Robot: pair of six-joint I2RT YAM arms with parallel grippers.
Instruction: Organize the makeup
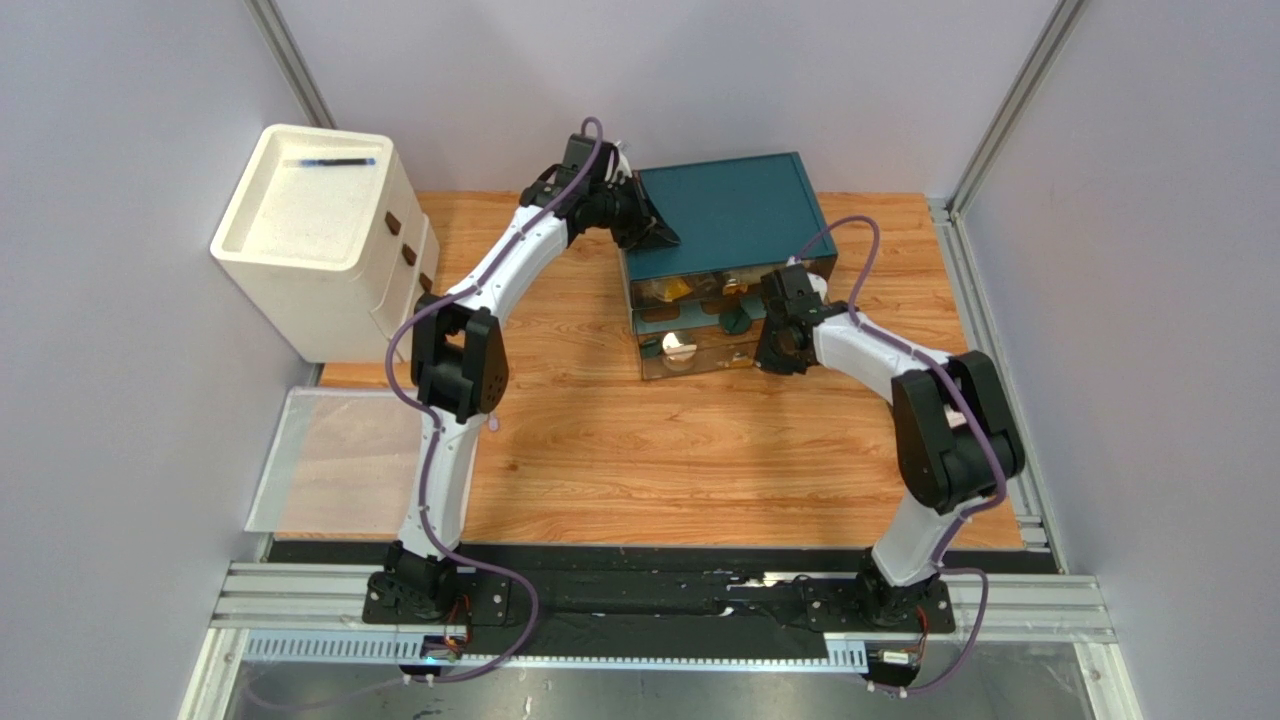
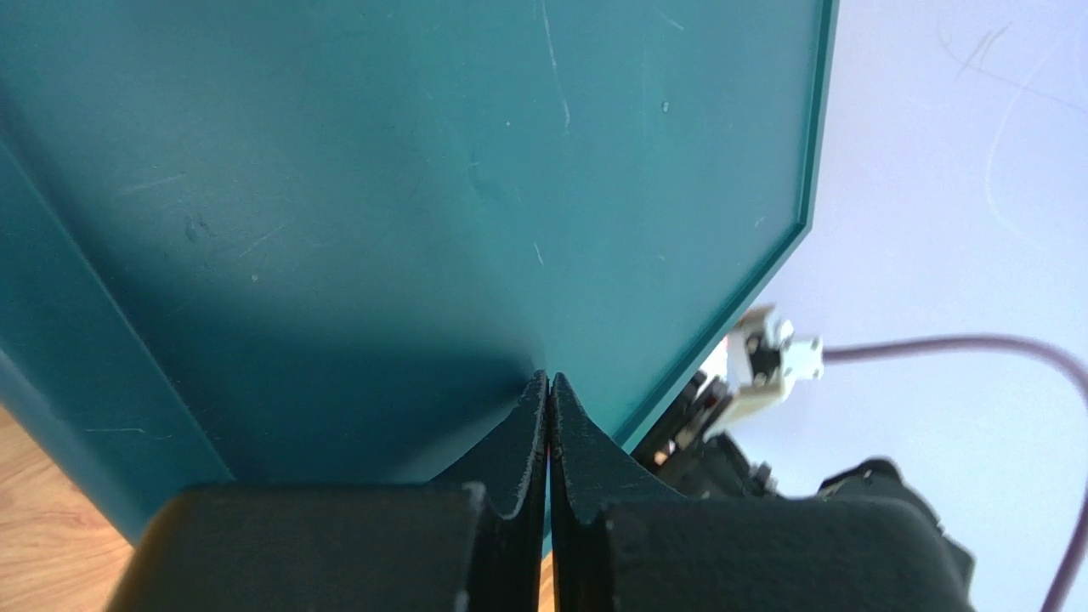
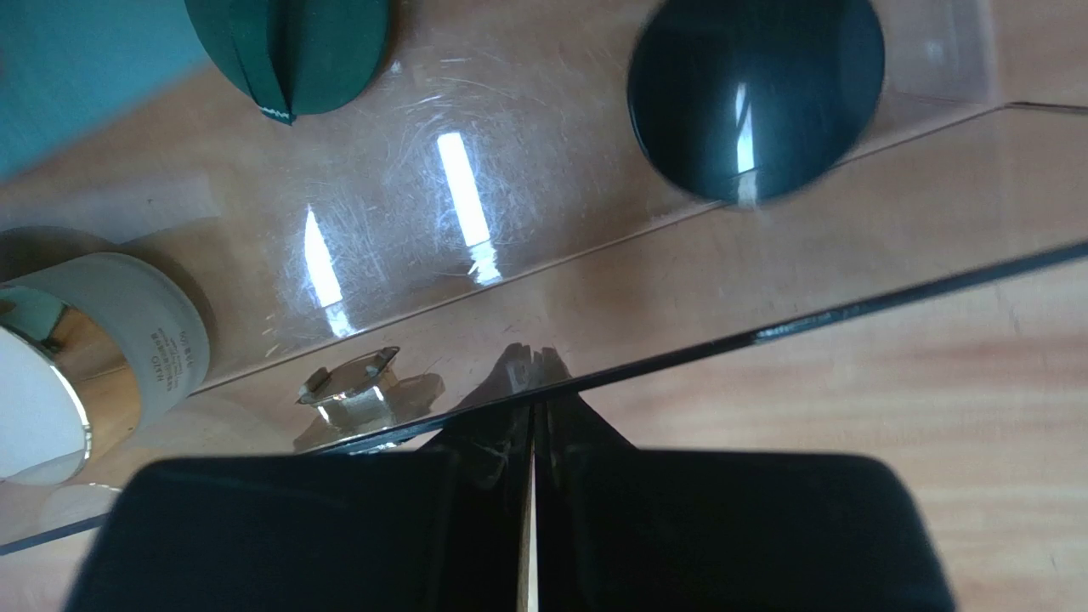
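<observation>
**Pushing the clear drawer shut, box pinned**

The step looks like sliding the clear drawer [image 3: 881, 291] into the teal box [image 1: 736, 188]. To do it well I'd drive the right hand [image 3: 534, 402] straight in along the slide, centred on the front wall. I'd go slow so the makeup doesn't roll. The left hand [image 2: 548, 383] should press down on the box so it won't skate on the bench [image 1: 676, 465].

Right hand: fingers together, holding nothing, tips against the drawer's front edge (contact looks real, but glare makes it hard to tell). Left hand: fingers together, empty, tips on the teal top near its front left corner.

The makeup sits inside the drawer: cream bottle [image 3: 115, 357], dark-green disc [image 3: 307, 45], round dark jar [image 3: 754, 96].
</observation>
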